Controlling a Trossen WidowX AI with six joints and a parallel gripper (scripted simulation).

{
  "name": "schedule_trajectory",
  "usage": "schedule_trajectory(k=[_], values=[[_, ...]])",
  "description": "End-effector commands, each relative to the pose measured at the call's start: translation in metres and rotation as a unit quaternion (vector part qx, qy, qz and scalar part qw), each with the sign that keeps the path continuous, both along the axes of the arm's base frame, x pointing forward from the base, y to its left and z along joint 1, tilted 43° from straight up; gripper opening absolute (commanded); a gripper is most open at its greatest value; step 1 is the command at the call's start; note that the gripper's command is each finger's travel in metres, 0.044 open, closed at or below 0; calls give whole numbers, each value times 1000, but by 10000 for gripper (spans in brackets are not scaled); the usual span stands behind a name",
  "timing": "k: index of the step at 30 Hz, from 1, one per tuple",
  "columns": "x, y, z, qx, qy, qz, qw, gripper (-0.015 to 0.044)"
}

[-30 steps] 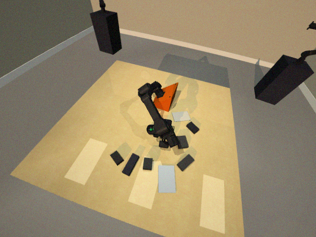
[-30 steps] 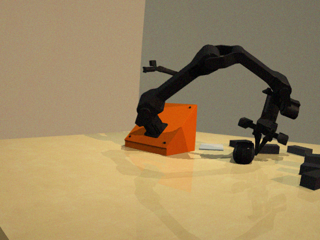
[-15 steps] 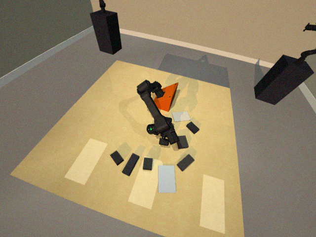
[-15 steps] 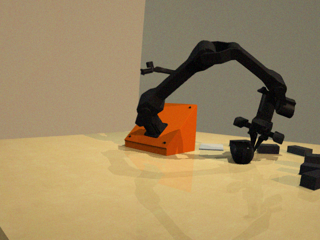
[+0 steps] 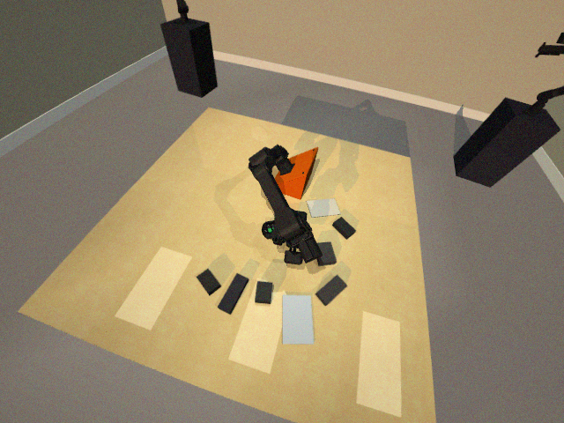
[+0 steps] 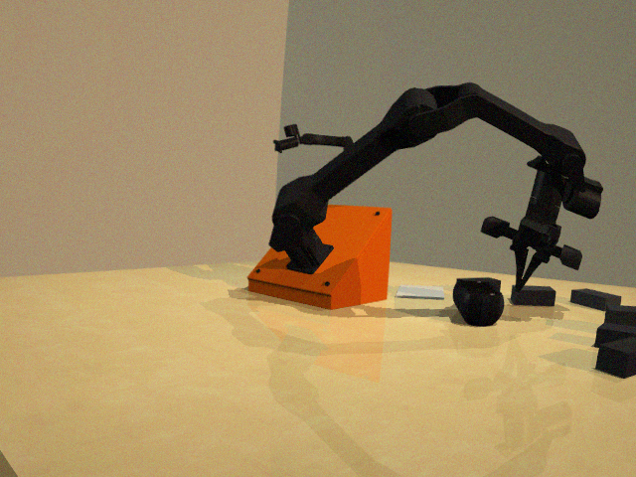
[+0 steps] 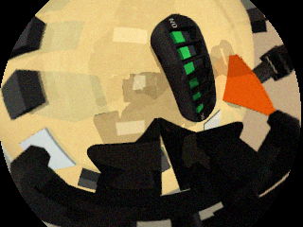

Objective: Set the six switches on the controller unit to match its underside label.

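The dark controller unit (image 5: 266, 230) (image 6: 477, 305) (image 7: 182, 66) has rounded ends; the arm partly covers it in the top view. In the wrist view its rocker face shows, with an ON mark near the far end. The three green rocker ends nearest that mark look wide and bright; the three nearer the fingers look smaller and darker. I cannot tell surely which ends are pressed, or whether the base lies flat. The underside label is hidden. My gripper (image 6: 519, 288) (image 7: 158, 121) is shut and empty, low above the bench beside the unit, not visibly touching it.
The orange wedge (image 5: 300, 174) (image 6: 372, 256) (image 7: 243, 90) stands beyond the unit under the arm's base. Dark blocks (image 5: 344, 227) (image 5: 326, 253) (image 5: 330, 290) (image 5: 233, 293) lie around the gripper. A pale plate (image 5: 298, 319) lies near the blocks, and another (image 5: 323, 207) (image 6: 419, 292) near the wedge.
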State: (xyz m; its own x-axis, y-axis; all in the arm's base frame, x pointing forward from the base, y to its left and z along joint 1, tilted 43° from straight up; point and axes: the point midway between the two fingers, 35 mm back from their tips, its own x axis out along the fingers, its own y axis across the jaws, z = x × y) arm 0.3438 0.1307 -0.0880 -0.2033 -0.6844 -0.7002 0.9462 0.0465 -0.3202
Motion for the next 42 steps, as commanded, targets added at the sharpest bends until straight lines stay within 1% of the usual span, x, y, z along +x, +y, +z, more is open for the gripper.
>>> schedule_trajectory(k=[1,6,20,32,42], values=[[13,13,11,2,-5,0,1000,0],[16,14,16,5,-7,3,1000,0],[7,-18,66,72,-21,114,991,0],[-26,-58,97,99,-41,214,971,0],[-64,-91,106,100,-56,292,950,0]])
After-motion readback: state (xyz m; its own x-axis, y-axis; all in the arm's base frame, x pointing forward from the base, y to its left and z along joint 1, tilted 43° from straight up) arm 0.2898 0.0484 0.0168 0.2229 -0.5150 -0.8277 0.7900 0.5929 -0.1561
